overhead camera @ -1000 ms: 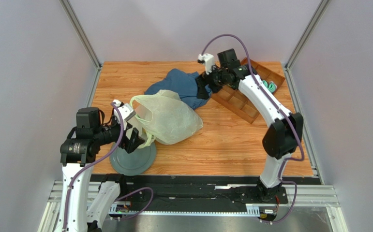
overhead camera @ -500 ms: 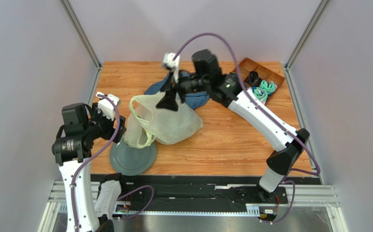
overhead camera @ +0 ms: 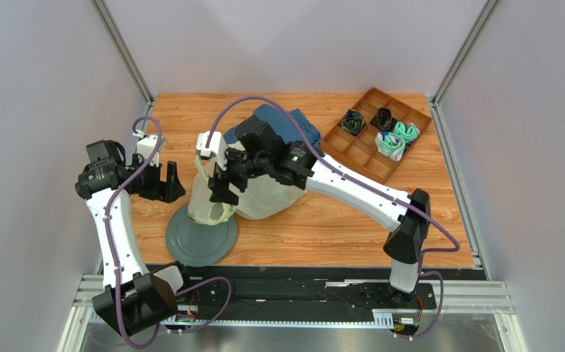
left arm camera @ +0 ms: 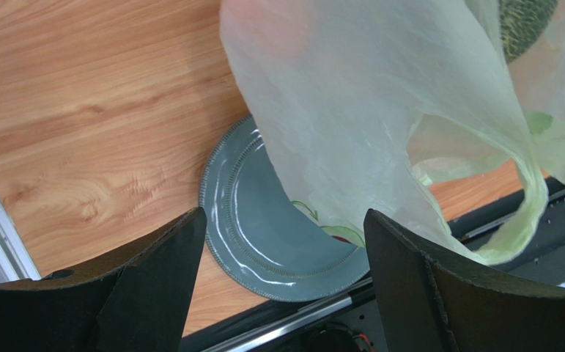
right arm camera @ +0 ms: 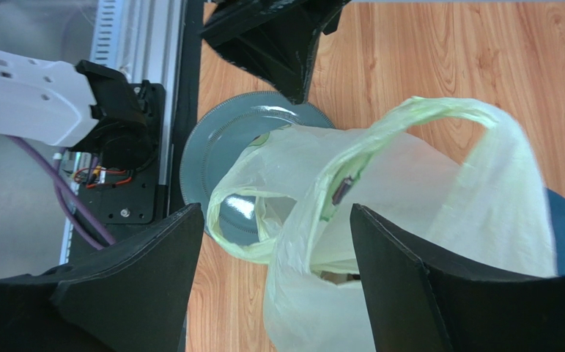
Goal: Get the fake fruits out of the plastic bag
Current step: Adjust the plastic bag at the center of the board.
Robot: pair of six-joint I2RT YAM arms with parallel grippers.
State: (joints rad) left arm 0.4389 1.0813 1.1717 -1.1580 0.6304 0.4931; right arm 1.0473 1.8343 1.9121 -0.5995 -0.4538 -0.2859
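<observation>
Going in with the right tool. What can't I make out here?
The fake fruits: the plastic bag blurs them in every view; left wrist shows only a netted green patch, cut by the top edge.
The plate: partly under the bag in all views.
The blue cloth: top view, right arm covers part.

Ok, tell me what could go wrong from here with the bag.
1. The right tool is open over the loose handles of the bag; closing may pinch thin film, not fruit, and lift everything.
2. The bag drapes onto the plate near the table edge; a tug could drag the plate off.
3. The melon inside could roll away once freed.
</observation>
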